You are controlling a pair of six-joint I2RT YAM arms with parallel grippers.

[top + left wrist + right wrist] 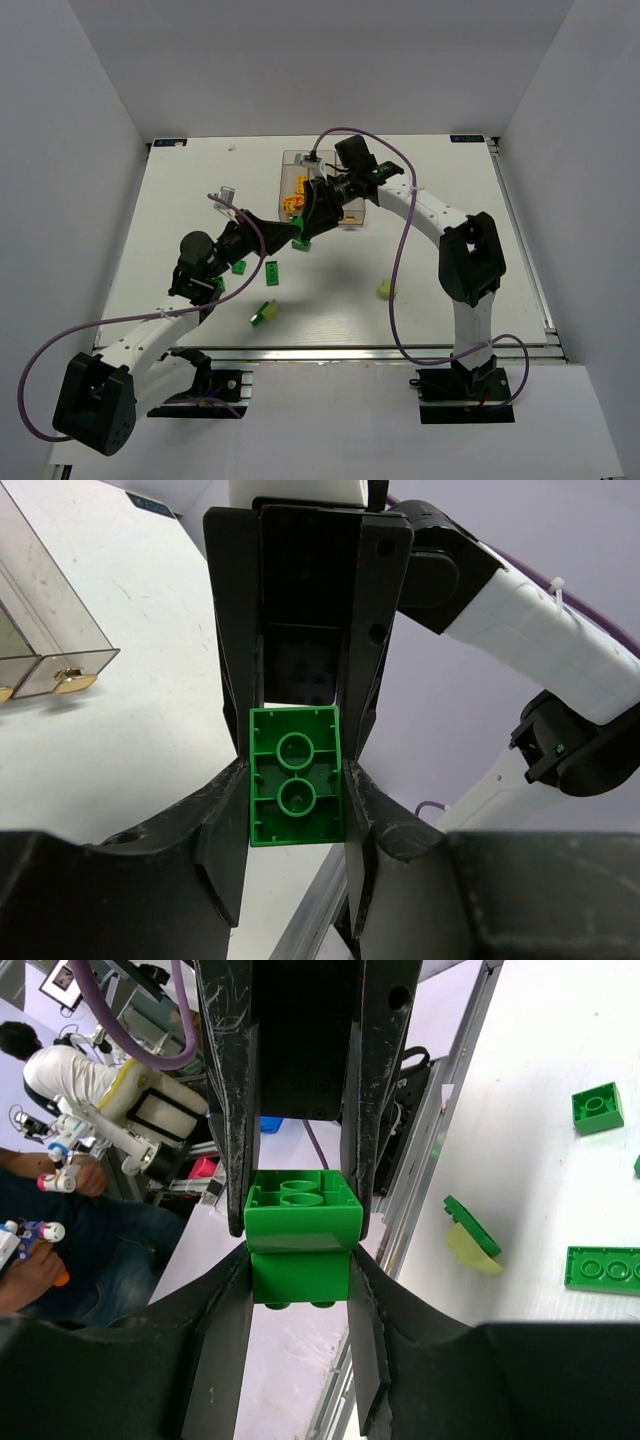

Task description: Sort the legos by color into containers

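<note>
A bright green lego (301, 244) hangs above the table just in front of the containers (345, 216), held from both sides. My left gripper (295, 780) is shut on it, with the hollow underside facing the camera. My right gripper (300, 1260) grips it from the opposite end. In the right wrist view it reads as two green bricks (300, 1235) stuck together. The clear containers (50, 630) are largely hidden by the arms in the top view, with orange pieces (293, 205) inside one.
Loose green legos (240, 266) (272, 272) lie on the white table under the left arm. A green and yellow-green piece (265, 313) and a pale yellow-green brick (385, 290) sit nearer the front edge. A metal rail (400, 352) runs along that edge.
</note>
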